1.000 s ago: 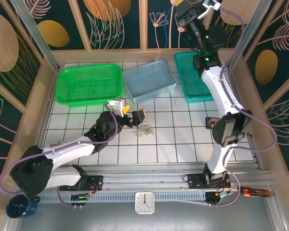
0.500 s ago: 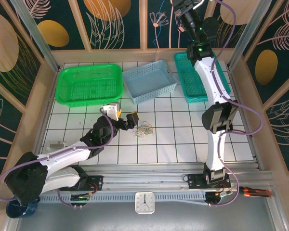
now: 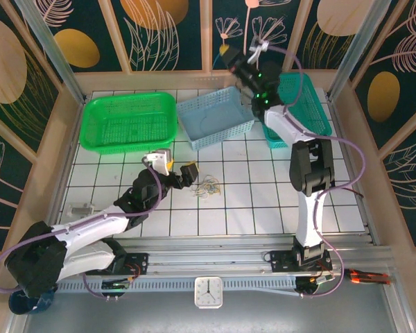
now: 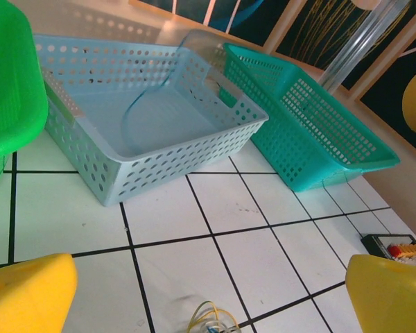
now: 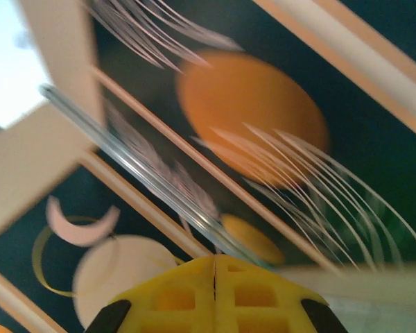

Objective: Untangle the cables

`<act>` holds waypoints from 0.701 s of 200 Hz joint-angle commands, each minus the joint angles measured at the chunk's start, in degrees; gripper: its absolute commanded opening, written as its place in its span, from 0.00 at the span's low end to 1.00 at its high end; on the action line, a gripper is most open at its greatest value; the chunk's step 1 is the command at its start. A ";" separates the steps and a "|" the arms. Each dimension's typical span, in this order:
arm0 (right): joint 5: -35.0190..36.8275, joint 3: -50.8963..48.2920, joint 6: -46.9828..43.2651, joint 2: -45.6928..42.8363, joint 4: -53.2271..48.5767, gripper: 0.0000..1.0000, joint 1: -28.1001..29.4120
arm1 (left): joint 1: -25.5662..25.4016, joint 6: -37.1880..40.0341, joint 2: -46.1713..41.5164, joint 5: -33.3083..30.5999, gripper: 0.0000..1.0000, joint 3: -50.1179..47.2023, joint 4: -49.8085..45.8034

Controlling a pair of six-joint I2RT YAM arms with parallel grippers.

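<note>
The cables (image 3: 208,186) are a small knot of thin yellow, whitish and blue wires lying on a white tile in the middle of the table. In the left wrist view the cables (image 4: 212,320) peek in at the bottom edge, between the two yellow fingers. My left gripper (image 3: 181,168) hovers just left of the bundle, open wide and holding nothing; in its own view the left gripper (image 4: 208,295) shows one yellow finger (image 4: 28,295) at each lower corner. My right gripper (image 3: 233,60) is raised high at the back wall, above the blue basket. The right gripper (image 5: 214,274) is shut on a thin blue cable.
Three baskets stand along the back: a green basket (image 3: 128,121), a light blue basket (image 3: 215,118) and a teal basket (image 3: 301,104). A small black part with a red tip (image 4: 395,248) lies on the tiles to the right. A clock (image 3: 208,292) sits at the near rail.
The right arm has swung from the upper right corner to the left and now hangs over the back of the blue basket. The left gripper has barely moved.
</note>
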 commanded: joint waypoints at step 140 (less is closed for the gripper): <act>21.88 8.11 -36.90 11.85 -47.05 0.00 5.27 | -0.08 -4.05 -0.99 -2.29 0.99 -0.31 1.35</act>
